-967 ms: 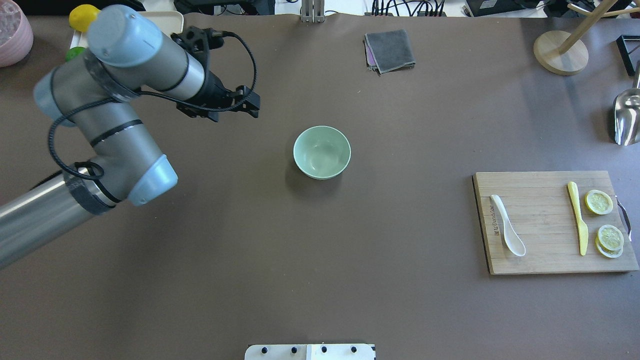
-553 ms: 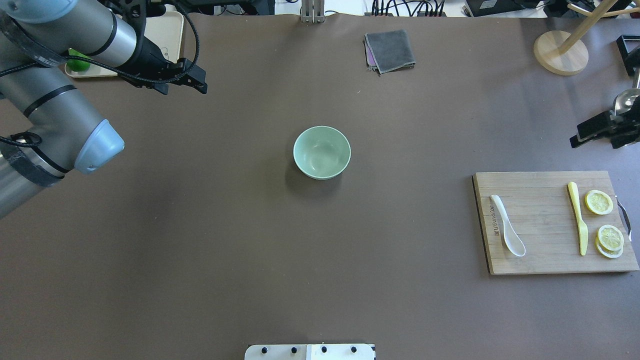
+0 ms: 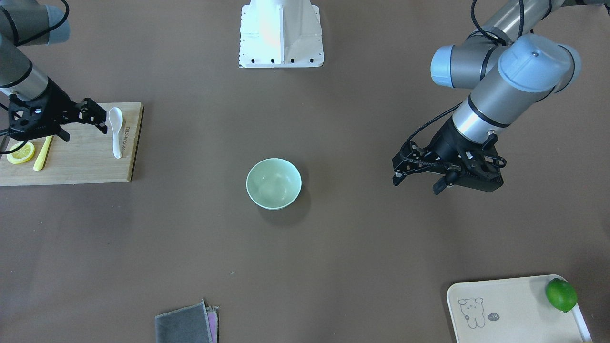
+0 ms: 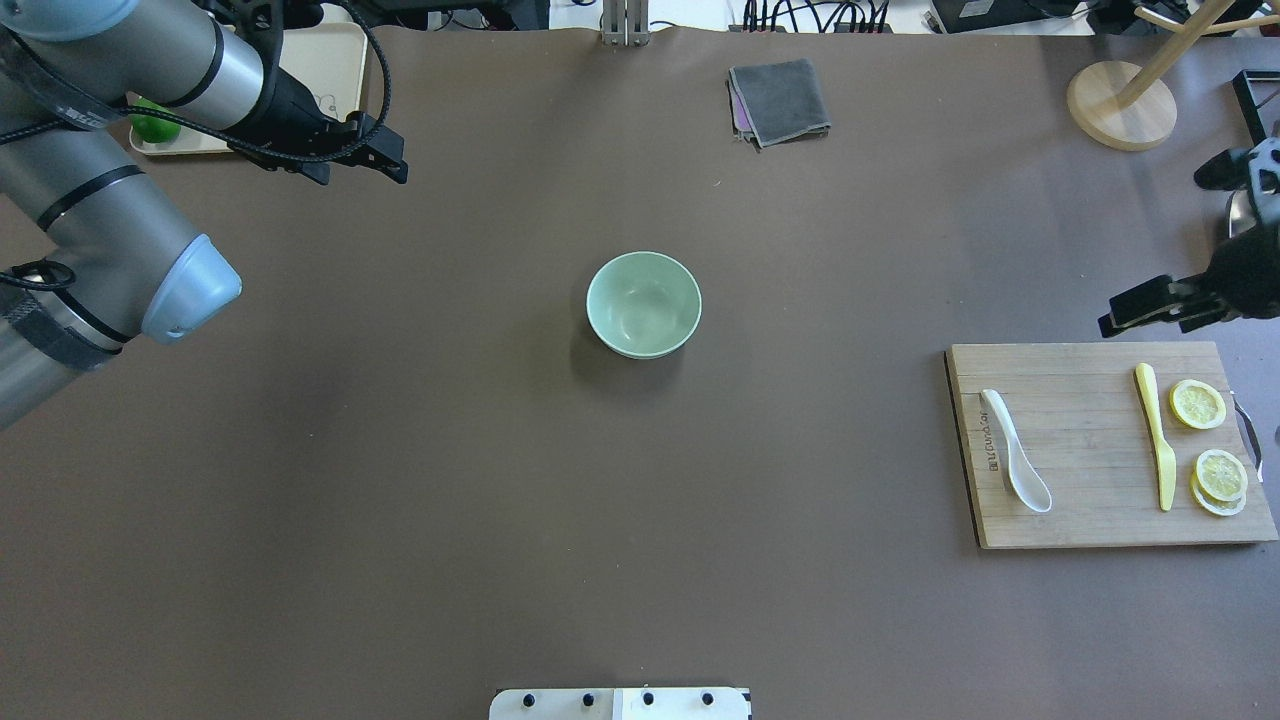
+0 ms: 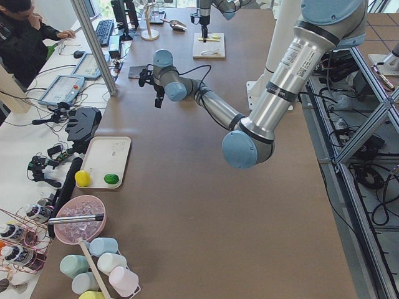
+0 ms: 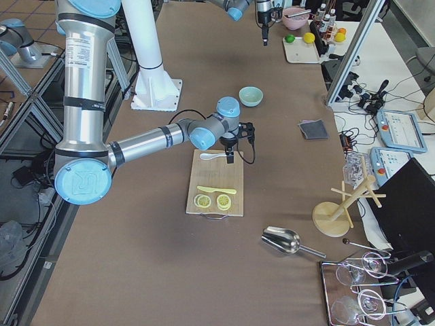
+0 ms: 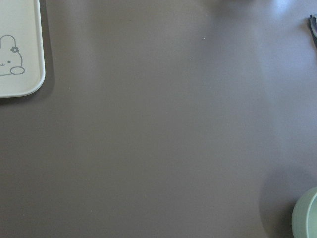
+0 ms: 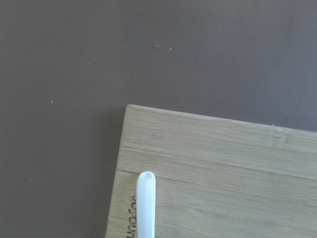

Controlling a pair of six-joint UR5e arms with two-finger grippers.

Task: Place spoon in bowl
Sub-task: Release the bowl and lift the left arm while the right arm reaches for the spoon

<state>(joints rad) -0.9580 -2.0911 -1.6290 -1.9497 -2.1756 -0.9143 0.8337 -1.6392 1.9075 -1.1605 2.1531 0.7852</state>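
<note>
- Right gripper [image 4: 1152, 312] has come in from the table's right edge since the earlier overhead frame and now hangs at the far edge of the wooden cutting board [image 4: 1090, 470]. The left arm has also shifted.
- Right jaws spread wide with nothing between them, I'd say ready for the pick.
- Small white soup-style spoon [image 4: 1015, 450] lies flat on the board's inner strip, next to the printed logo. Its handle points toward the far side and its scoop toward the robot.
- The right wrist view shows only the handle tip, so I judge the approach is lined up on the handle end.
- Pale mint-green round bowl [image 4: 643, 303] sits empty mid-table, well apart from the board.
- Left gripper [image 3: 417, 183] is parked toward the far-left corner, jaws apart and empty. I think that's to keep the bowl lane free.
- Slim yellow plastic knife [image 4: 1155, 435] and the lemon slices [image 4: 1198, 404] share the board but sit apart from the spoon, so the grasp has room.
</note>
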